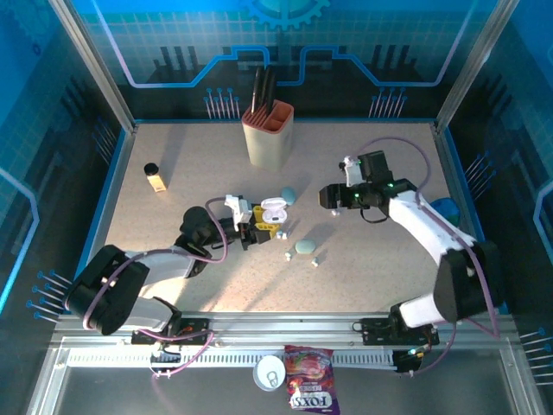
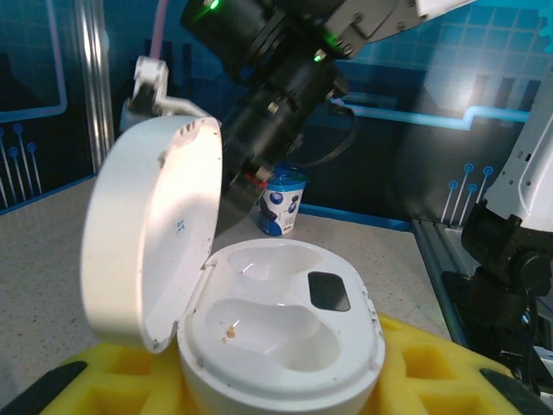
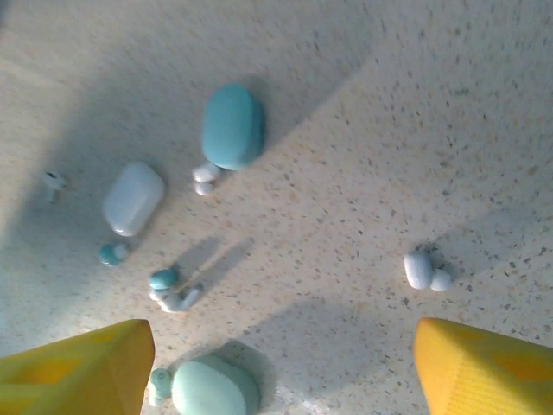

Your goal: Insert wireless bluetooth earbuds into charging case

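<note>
My left gripper (image 1: 257,229) is shut on the open white charging case (image 2: 285,337), which stands between its yellow pads (image 2: 432,363). The lid (image 2: 147,233) is tipped back to the left and both wells are empty. My right gripper (image 1: 333,195) hovers to the case's right, high over the table. Its yellow fingertips (image 3: 78,367) stand wide apart, open, with nothing between them. Below lie several loose wireless bluetooth earbuds: a white pair (image 3: 423,270), a teal and white pair (image 3: 171,290), and single ones (image 3: 112,252) (image 3: 206,177).
Closed cases lie among the earbuds: dark teal (image 3: 232,125), pale white (image 3: 134,199) and mint (image 3: 214,387). A tan utensil holder (image 1: 269,130) stands at the back, a small bottle (image 1: 155,177) at the left, a blue cup (image 2: 281,201) at the right. A snack bag (image 1: 311,391) lies off the front edge.
</note>
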`<state>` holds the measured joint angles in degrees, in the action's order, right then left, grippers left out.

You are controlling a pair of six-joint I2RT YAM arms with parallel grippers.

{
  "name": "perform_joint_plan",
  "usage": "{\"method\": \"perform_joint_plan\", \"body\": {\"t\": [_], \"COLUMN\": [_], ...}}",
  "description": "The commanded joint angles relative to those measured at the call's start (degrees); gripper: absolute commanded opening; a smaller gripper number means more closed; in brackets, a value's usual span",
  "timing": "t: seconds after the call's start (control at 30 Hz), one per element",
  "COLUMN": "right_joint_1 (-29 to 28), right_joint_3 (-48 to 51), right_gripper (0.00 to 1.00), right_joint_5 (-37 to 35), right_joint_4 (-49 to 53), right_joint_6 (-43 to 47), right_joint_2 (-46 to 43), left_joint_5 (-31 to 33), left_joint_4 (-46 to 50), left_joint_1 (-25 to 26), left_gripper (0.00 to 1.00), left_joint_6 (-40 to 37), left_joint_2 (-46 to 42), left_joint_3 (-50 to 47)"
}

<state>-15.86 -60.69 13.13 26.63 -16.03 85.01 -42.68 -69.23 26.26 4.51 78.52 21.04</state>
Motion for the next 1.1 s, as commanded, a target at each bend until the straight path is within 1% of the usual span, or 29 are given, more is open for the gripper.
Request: {"method": "perform_joint_plan", "body": {"t": [0.0, 0.07, 0.23, 0.33, 0.4, 0.47, 0.53, 0.6, 0.67, 0.87, 0.97, 1.07], "right_joint_1": [-1.0, -1.1, 0.8, 0.9, 0.0, -2.1, -3.9, -5.6, -7.5, -11.8, -13.6, -14.7], "right_joint_3": [-4.7, -7.2, -12.5, -14.9, -17.0, -19.1, -20.5, -21.9, -23.3, -26.2, -27.3, -27.7], "right_gripper": [0.75, 0.72, 0.73, 0.72, 0.67, 0.63, 0.61, 0.58, 0.55, 0.51, 0.47, 0.44], "right_joint_5": [-4.5, -6.2, -5.9, -6.4, -10.3, -17.9, -24.1, -28.9, -33.6, -42.0, -45.7, -47.4], "right_joint_4": [7.5, 8.9, 11.9, 13.0, 14.9, 17.1, 18.8, 20.8, 22.9, 25.7, 26.8, 27.1], "right_joint_6": [2.5, 3.9, 4.3, 5.5, 6.6, 7.9, 9.2, 10.6, 12.6, 15.5, 15.8, 15.9], "right_joint_2": [5.5, 9.0, 16.5, 20.0, 21.6, 22.7, 23.6, 24.7, 26.2, 30.7, 32.6, 33.7], "left_joint_5": [0.5, 0.6, 0.8, 0.3, 0.2, 0.2, 0.3, 0.1, 0.7, 4.0, 4.8, 4.8], "left_joint_4": [1.7, 3.6, 5.1, 5.3, 4.8, 4.6, 4.5, 4.2, 4.1, 3.1, 2.1, 2.1], "left_joint_1": [-0.7, -0.7, -0.8, -0.8, -0.9, -0.9, -1.1, -2.2, -4.6, -10.1, -11.4, -12.1], "left_gripper": [0.32, 0.32, 0.33, 0.33, 0.33, 0.33, 0.33, 0.33, 0.34, 0.34, 0.34, 0.34], "left_joint_6": [-1.4, -2.5, -3.4, -3.3, -3.1, -3.1, -3.4, -3.5, -3.3, -3.9, -3.2, -3.4], "left_joint_2": [-3.2, -4.5, -5.8, -5.4, -5.1, -5.1, -5.4, -6.3, -7.9, -10.5, -10.8, -11.1], "left_joint_3": [-0.9, -1.2, -1.9, -1.9, -1.9, -2.0, -2.4, -3.2, -4.4, -7.3, -7.4, -7.3]}}
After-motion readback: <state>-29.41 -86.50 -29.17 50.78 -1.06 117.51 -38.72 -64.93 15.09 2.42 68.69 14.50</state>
